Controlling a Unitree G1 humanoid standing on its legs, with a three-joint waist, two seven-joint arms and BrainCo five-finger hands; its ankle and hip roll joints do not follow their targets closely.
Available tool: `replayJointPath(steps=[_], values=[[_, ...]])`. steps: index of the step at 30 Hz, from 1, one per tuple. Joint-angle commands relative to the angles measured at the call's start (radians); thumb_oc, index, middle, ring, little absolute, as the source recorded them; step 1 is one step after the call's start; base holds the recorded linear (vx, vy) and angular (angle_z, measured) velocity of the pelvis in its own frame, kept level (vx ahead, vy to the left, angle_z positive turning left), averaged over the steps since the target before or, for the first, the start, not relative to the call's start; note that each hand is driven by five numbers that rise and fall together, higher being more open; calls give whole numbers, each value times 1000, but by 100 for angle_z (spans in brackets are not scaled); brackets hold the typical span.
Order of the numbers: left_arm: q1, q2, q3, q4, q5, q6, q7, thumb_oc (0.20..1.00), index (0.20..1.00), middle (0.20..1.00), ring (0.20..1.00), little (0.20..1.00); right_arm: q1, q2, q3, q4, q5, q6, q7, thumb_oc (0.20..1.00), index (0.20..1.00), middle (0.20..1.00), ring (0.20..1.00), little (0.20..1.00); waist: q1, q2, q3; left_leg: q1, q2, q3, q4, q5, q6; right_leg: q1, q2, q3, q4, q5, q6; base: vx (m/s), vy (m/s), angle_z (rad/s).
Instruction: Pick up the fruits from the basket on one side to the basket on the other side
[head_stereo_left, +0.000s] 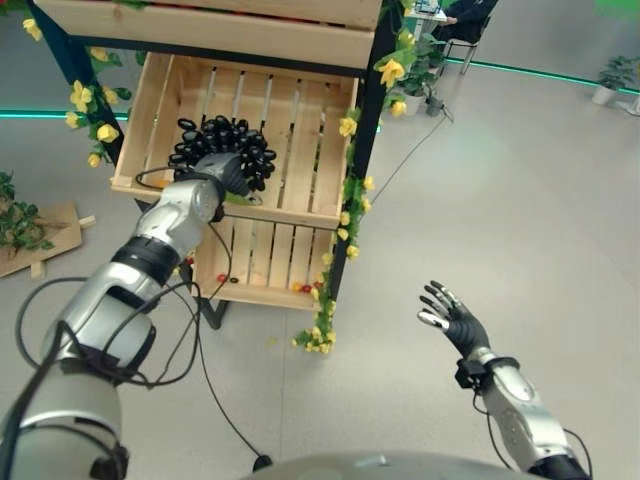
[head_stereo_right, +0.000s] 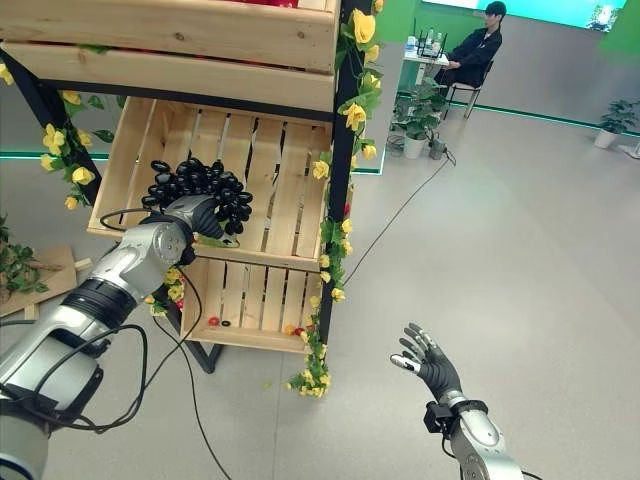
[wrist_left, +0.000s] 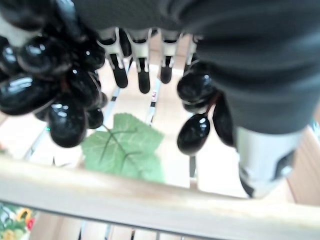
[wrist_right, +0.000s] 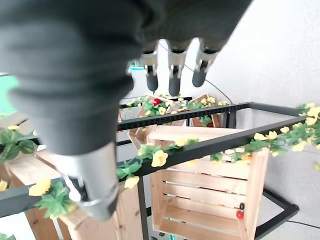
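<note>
A bunch of black grapes (head_stereo_left: 225, 140) with a green leaf (wrist_left: 125, 150) is over the middle wooden crate (head_stereo_left: 300, 120) of the shelf rack, just behind its front rail (wrist_left: 150, 200). My left hand (head_stereo_left: 222, 172) reaches into that crate from the front. Its fingers (wrist_left: 142, 70) are spread open at the bunch, and grapes (wrist_left: 55, 100) hang on both sides of the palm. My right hand (head_stereo_left: 460, 320) hovers over the grey floor right of the rack, fingers (wrist_right: 172, 75) spread and holding nothing.
The rack's black post (head_stereo_left: 368, 130) carries yellow flowers. A lower crate (head_stereo_left: 270, 250) holds a few small red fruits (head_stereo_left: 305, 288); another crate (head_stereo_left: 220, 25) sits above. A person (head_stereo_right: 480, 45) sits far back. A board with greenery (head_stereo_left: 30, 230) lies left.
</note>
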Motion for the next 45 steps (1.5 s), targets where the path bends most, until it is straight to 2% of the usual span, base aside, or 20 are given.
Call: replayJointPath(steps=[1, 2, 3, 7, 8, 9, 11, 18, 28, 31, 36, 41, 45], values=[[-159, 84, -49, 22, 49, -48, -31, 1000, 1000, 1000, 1000, 1000, -24, -45, -50, -22, -8, -32, 22, 1000, 1000, 1000, 1000, 1000, 51, 35, 1, 46, 59, 2, 67, -135, -35, -31, -24, -1, 27, 15, 79, 0, 0, 0], [-160, 84, -49, 22, 49, -48, -31, 1000, 1000, 1000, 1000, 1000, -24, -45, -50, -22, -8, -32, 22, 1000, 1000, 1000, 1000, 1000, 51, 35, 1, 46, 59, 2, 67, -135, -35, -31, -24, -1, 27, 15, 79, 0, 0, 0], [-187, 108, -92, 2, 99, -69, -32, 1000, 1000, 1000, 1000, 1000, -20, -47, -44, -21, -11, -37, 27, 1000, 1000, 1000, 1000, 1000, 50, 36, 0, 47, 60, 3, 67, -136, -35, -31, -24, 0, 27, 16, 80, 0, 0, 0], [-223, 107, -147, -2, 244, -97, 24, 1000, 1000, 1000, 1000, 1000, -20, -57, -32, -27, -6, -50, 33, 1000, 1000, 1000, 1000, 1000, 47, 35, 1, 48, 60, 7, 68, -137, -36, -31, -23, 0, 26, 15, 80, 0, 0, 0], [-223, 107, -147, -2, 244, -97, 24, 1000, 1000, 1000, 1000, 1000, -20, -57, -32, -27, -6, -50, 33, 1000, 1000, 1000, 1000, 1000, 47, 35, 1, 48, 60, 7, 68, -137, -36, -31, -23, 0, 26, 15, 80, 0, 0, 0], [-228, 118, -156, -14, 313, -114, 68, 1000, 1000, 1000, 1000, 1000, -17, -63, -31, -34, 6, -59, 33, 1000, 1000, 1000, 1000, 1000, 46, 34, 1, 48, 61, 10, 68, -138, -37, -32, -23, 1, 26, 14, 81, 0, 0, 0], [-238, 139, -206, -62, 408, -148, 85, 1000, 1000, 1000, 1000, 1000, -18, -73, -28, -39, 13, -62, 34, 1000, 1000, 1000, 1000, 1000, 44, 37, 1, 48, 62, 11, 70, -140, -36, -34, -22, 5, 28, 12, 81, 0, 0, 0], [-246, 196, -214, -86, 499, -152, 114, 1000, 1000, 1000, 1000, 1000, -6, -80, -36, -49, 9, -62, 26, 1000, 1000, 1000, 1000, 1000, 44, 40, -3, 49, 62, 13, 67, -141, -36, -34, -23, 7, 26, 12, 81, 0, 0, 0], [-224, 254, -201, -135, 458, -188, 102, 1000, 1000, 1000, 1000, 1000, 9, -81, -42, -46, 5, -62, 23, 1000, 1000, 1000, 1000, 1000, 43, 44, -7, 54, 59, 16, 62, -139, -36, -30, -23, 5, 22, 13, 80, 0, 0, 0], [-243, 295, -231, -123, 446, -196, 101, 1000, 1000, 1000, 1000, 1000, 19, -81, -38, -42, 7, -64, 30, 1000, 1000, 1000, 1000, 1000, 45, 46, -9, 56, 60, 17, 58, -136, -37, -29, -23, 4, 20, 14, 81, 0, 0, 0], [-249, 309, -259, -87, 451, -201, 102, 1000, 1000, 1000, 1000, 1000, 25, -88, -34, -42, 7, -66, 34, 1000, 1000, 1000, 1000, 1000, 43, 46, -10, 58, 61, 21, 54, -134, -38, -28, -22, 3, 17, 16, 81, 0, 0, 0], [-244, 340, -256, -45, 408, -200, 99, 1000, 1000, 1000, 1000, 1000, 28, -89, -36, -40, 11, -67, 35, 1000, 1000, 1000, 1000, 1000, 43, 49, -9, 60, 62, 24, 53, -133, -38, -29, -23, 4, 19, 17, 82, 0, 0, 0], [-224, 357, -197, 10, 274, -182, 71, 1000, 1000, 1000, 1000, 1000, 30, -87, -39, -40, 19, -66, 42, 1000, 1000, 1000, 1000, 1000, 42, 50, -5, 58, 62, 25, 53, -129, -38, -33, -24, 7, 19, 19, 81, 0, 0, 0]])
